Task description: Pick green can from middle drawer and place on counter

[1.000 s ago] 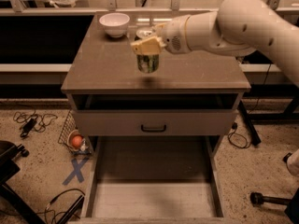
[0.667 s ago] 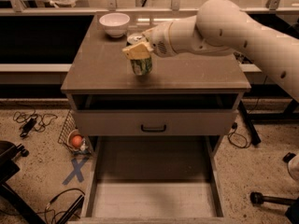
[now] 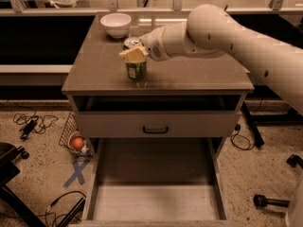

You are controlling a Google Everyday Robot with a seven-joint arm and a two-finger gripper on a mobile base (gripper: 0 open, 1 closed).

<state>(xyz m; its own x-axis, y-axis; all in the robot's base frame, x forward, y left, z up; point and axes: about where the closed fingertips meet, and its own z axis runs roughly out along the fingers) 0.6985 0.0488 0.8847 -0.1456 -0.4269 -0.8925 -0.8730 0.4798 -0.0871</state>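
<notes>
My pincer (image 3: 133, 52) opens around small green drink can (image 3: 136, 70) near its top, upright, at front-left of glossy grey-brown bench (image 3: 203, 74). Base looks down. I'd confirm contact, release slowly, then lift straight so can won't tip.

The green can (image 3: 136, 71) stands on the tabletop (image 3: 203, 74), left of centre and near the front edge. The claw (image 3: 134, 55) opens around the can's upper part, its arm reaching in from the right. A bowl (image 3: 116, 23) sits behind the can at the back left corner. Under the tabletop an upper drawer (image 3: 156, 124) is pulled out slightly. Below it the middle drawer (image 3: 156, 200) is pulled far forward. A wire basket (image 3: 71, 136) lies on the floor left of the cabinet.
</notes>
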